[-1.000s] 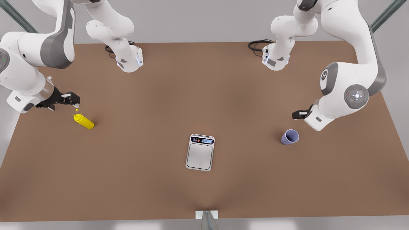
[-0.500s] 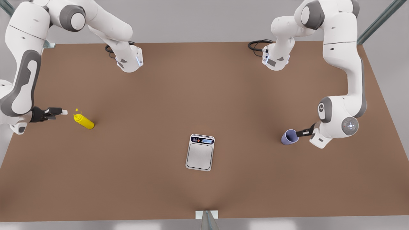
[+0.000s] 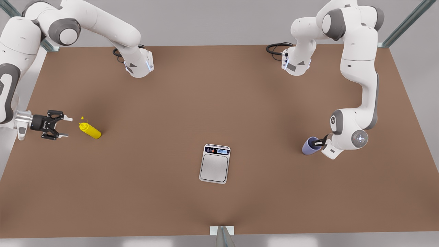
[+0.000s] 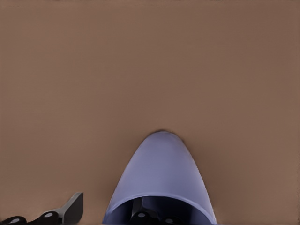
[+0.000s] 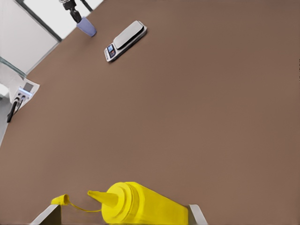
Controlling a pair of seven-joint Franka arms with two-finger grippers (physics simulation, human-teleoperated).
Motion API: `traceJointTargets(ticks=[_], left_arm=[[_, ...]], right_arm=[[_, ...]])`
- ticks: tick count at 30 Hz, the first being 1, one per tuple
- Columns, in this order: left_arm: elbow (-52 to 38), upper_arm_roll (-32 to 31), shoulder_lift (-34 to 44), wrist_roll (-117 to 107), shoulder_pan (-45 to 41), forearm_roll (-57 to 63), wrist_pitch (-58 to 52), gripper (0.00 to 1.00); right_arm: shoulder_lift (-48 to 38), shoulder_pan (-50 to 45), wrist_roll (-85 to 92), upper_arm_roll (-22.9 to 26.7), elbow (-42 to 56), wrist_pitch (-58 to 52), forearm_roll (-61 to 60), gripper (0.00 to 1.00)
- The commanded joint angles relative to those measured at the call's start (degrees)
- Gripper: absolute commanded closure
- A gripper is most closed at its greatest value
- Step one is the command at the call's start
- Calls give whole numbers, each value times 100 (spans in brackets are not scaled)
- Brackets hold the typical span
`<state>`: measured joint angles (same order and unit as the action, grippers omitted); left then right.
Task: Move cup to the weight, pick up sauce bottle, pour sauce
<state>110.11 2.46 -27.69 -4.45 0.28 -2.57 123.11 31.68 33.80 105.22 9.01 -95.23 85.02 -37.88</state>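
Over at the front view's right, the left hand (image 3: 318, 141) low down at the cup (image 3: 308, 146), with one finger (image 4: 70, 212) outside the cup's wall and the other dipped inside its dark mouth. Open, not yet squeezing the wall. Little purple-blue cup on the brown surface (image 3: 154, 103), well apart from the weight (image 3: 214, 167). Flat silver weight near the middle of the surface, with nothing on its plate, dark strip with tiny colored buttons at the far end. Over at the front view's left, the right hand (image 3: 67, 127) low and pointing sideways, fingers spread wide open, holding nothing. Yellow sauce bottle (image 3: 91, 131) just beside it on the surface, pointy tip toward the open fingers, not touching them in the front view.
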Motion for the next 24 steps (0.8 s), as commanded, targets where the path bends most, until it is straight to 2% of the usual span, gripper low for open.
traceJointTargets(ticks=[1,5,7,8,10,11,12,13,14,16,19,21,24], left_arm=[[-7,-9,17,164,7,-25,187,79],[-51,-97,70,155,-54,-376,292,79],[-262,-106,123,111,-397,-411,91,79],[-859,-114,53,49,-459,-394,-567,79],[-2941,-141,-711,-1303,-1056,-359,-2528,79],[-3461,-150,-940,-2050,-1513,-359,-2661,79],[-3857,-193,-1142,-2833,-2198,-376,-2652,79],[-4252,-571,-1344,-2895,-2497,-359,-2626,79],[-4490,-659,-1468,-3457,-2700,-394,-2591,79],[-4490,-782,-1652,-4617,-3078,-376,-1344,79],[-4630,-826,-1942,-5101,-3263,-367,-324,79],[-5404,-844,-2478,-5127,-3272,-367,-235,79],[-5738,-818,-2786,-5110,-3307,-367,11,79]], right_arm=[[40,92,6124,4,-127,-20,-246,0],[330,259,6590,4,-321,-134,-229,0],[462,320,6634,4,-321,-187,-229,0],[515,320,6634,4,-321,-187,-229,0],[585,329,6634,4,-286,-178,-237,0],[585,347,6634,4,-286,-178,-237,0],[646,364,6634,4,-268,-170,-272,0],[734,364,6634,4,-251,-134,-378,0],[761,364,6634,4,-233,-134,-387,0],[805,364,6634,4,-233,-108,-483,0],[945,338,6634,-5,-154,-90,-633,0],[981,329,6634,-14,-136,-73,-721,0],[1165,268,6625,-31,-66,-46,-870,0]])
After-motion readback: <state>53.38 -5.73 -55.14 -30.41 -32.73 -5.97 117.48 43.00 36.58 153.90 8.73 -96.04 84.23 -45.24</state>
